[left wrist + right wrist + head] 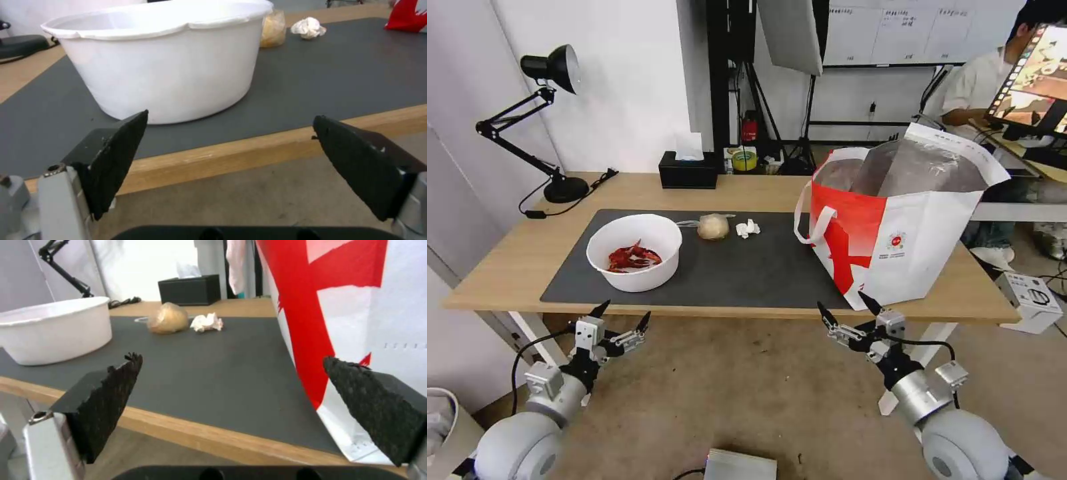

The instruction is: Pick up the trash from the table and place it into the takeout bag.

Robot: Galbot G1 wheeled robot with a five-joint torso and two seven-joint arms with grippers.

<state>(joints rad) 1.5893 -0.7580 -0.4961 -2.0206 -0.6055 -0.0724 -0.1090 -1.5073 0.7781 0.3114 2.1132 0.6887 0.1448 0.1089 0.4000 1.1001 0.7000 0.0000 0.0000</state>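
On the dark mat of the table (507,267) stands a white round bowl (634,251) (164,63) (53,330) with red crayfish shells inside. Behind it lie a clear bag with a beige lump (713,227) (168,318) (273,28) and a crumpled white tissue (748,229) (206,322) (308,27). The takeout bag (907,227) (356,306), white with a red panel and foil lining, stands open at the table's right. My left gripper (622,317) (229,133) hangs open just off the front edge, before the bowl. My right gripper (847,310) (231,373) is open at the edge, near the bag's front corner.
A black tissue box (688,170) (189,290) and a black desk lamp (554,120) stand at the table's back. A person sits at a monitor (1034,73) behind the bag. A small box (1030,297) lies on the floor at right.
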